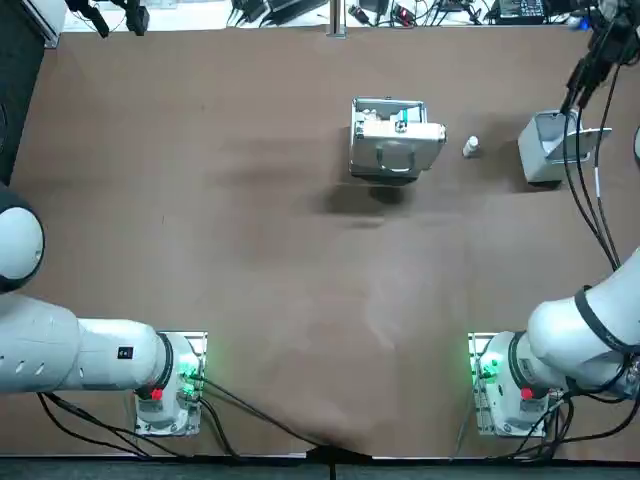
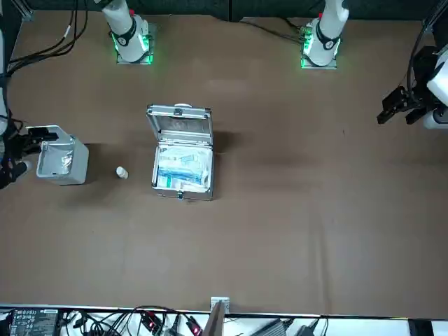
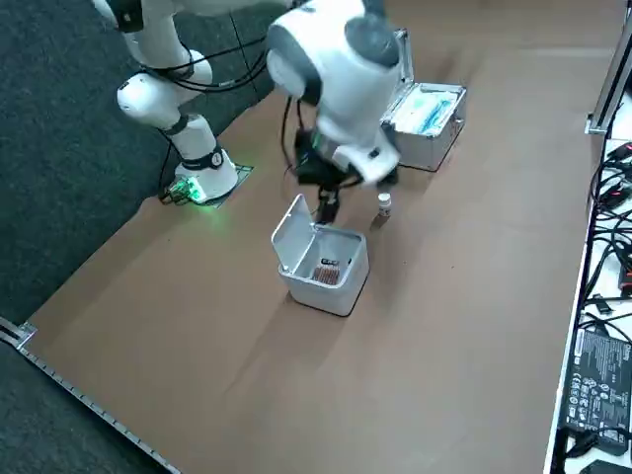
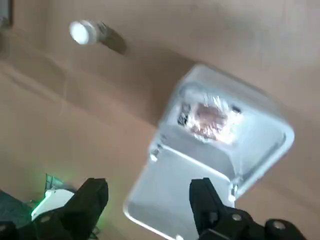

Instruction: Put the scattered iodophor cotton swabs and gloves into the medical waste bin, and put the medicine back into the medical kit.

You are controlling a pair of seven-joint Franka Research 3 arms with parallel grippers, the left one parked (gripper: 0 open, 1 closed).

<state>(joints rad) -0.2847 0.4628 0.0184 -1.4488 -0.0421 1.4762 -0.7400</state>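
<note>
With tool [image 4: 149,189] spread apart, empty, above medical waste bin [image 4: 286,136]: risk of clipping raised lid [image 4: 167,175] or toppling nearby medicine bottle [image 4: 86,31] on approach.

site: robotics lab | cues: arm bases [image 1: 172,392] mounted on table [image 1: 260,260], cable clutter [image 2: 161,323]

Medicine bottle [image 1: 470,147] between kit [image 1: 395,142] and waste bin [image 1: 550,152]; right gripper [image 4: 149,189] above waste bin.

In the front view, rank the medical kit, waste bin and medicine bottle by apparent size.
1. medical kit, lid open: largest.
2. medical waste bin: clearly smaller.
3. medicine bottle: smallest by far.
The right end effector hovers open just above the bin.
</note>
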